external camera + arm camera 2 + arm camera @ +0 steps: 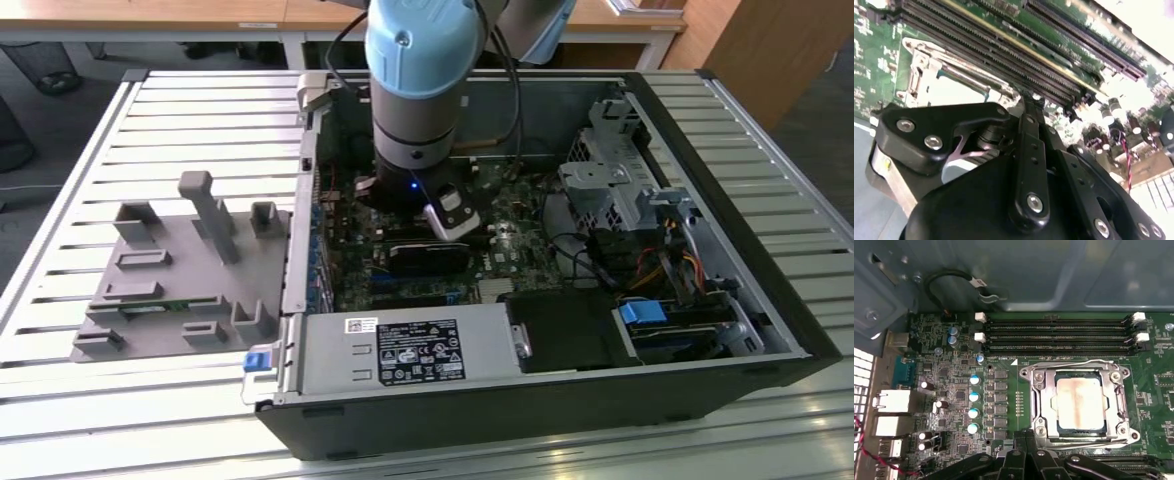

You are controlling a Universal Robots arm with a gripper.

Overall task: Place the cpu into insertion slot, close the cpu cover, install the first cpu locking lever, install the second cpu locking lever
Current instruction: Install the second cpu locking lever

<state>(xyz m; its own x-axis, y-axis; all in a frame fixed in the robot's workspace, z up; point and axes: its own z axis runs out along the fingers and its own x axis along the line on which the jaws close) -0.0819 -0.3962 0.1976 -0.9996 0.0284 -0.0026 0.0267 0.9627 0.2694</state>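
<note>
Reaching straight down from 12 o'clock in the exterior view, the grey and light-blue robot arm (420, 90) stands near vertical, with its wrist low inside the open black metal computer case (534, 420).

The case lies on its side on a white slatted metal table (80, 140). A grey moulded plastic fixture tray (174, 270) sits at 9 o'clock from the case, just beside its wall. Inside the case, a silver labelled power supply box (400, 350) lies at 6 o'clock from the wrist, and a grey drive cage (607, 190) stands at 3 o'clock. The green motherboard (954, 385) fills the floor between them.

The black gripper (1026, 436) has its fingers pressed together. The tips sit just beside the edge of the socket frame; whether they touch it I cannot tell. In the second wrist view the gripper (1026, 102) points at the board close to the socket corner.

The small square silver-grey cpu (1080, 402) lies flat in the dark square insertion slot (1054, 428). The thin silver cpu cover (1041, 400) lies down around it, the chip showing through its window. Four long black memory slots (1059, 335) run along the socket's far side, close to the frame and leaving little open board there. The side with the small blue capacitors (974, 397) is lower and more open.
</note>
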